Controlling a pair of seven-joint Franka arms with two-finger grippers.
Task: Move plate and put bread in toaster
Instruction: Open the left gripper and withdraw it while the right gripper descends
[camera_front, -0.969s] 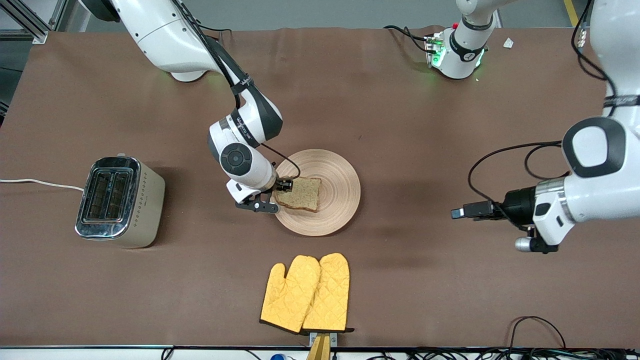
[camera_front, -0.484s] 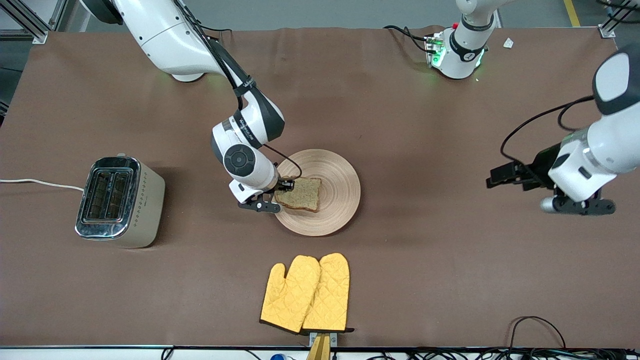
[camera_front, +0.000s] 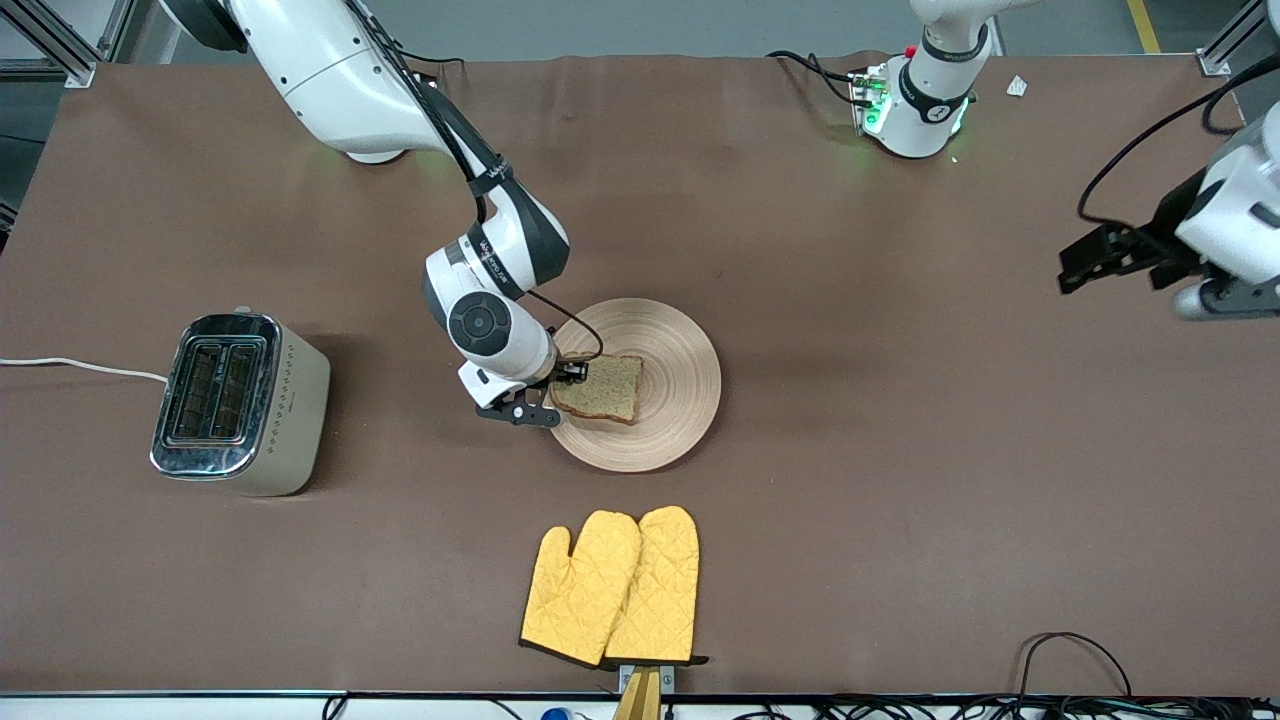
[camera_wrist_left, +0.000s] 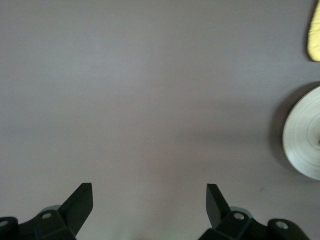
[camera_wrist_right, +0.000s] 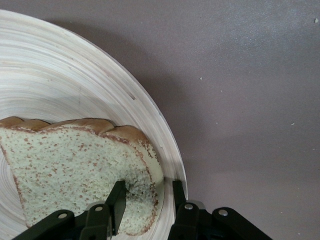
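1. The bread (camera_front: 600, 387) lies flat on the plate (camera_front: 680, 350), on the half toward the right arm's end of the table. It looks light and soft, so I'd guess it squashes or tears if pinched hard, and a floppy slice could sag when lifted by one edge.

2. The right gripper (camera_wrist_right: 146, 200) is down at the plate's rim with its jaws partly closed around the slice's crust edge. One finger sits on top of the bread, the other at the edge by the rim. Looks like contact, but I wouldn't call it a firm hold yet. The crust is the stiffest part, so that's a sensible place to grab.

3. The plate looks wooden and stiff, probably light enough to skid if nudged.

4. The toaster (camera_front: 240, 403) stands well apart from the plate, toward the right arm's end, slots facing up, cord (camera_front: 80, 366) trailing off the table edge. Nothing sits between plate and toaster.

5. Yellow mitts (camera_front: 612, 586) lie nearer the front camera than the plate, out of the way.

6. The left gripper (camera_wrist_left: 149, 202) is wide open, holding nothing, still rising and drawing back over bare table at the left arm's end.
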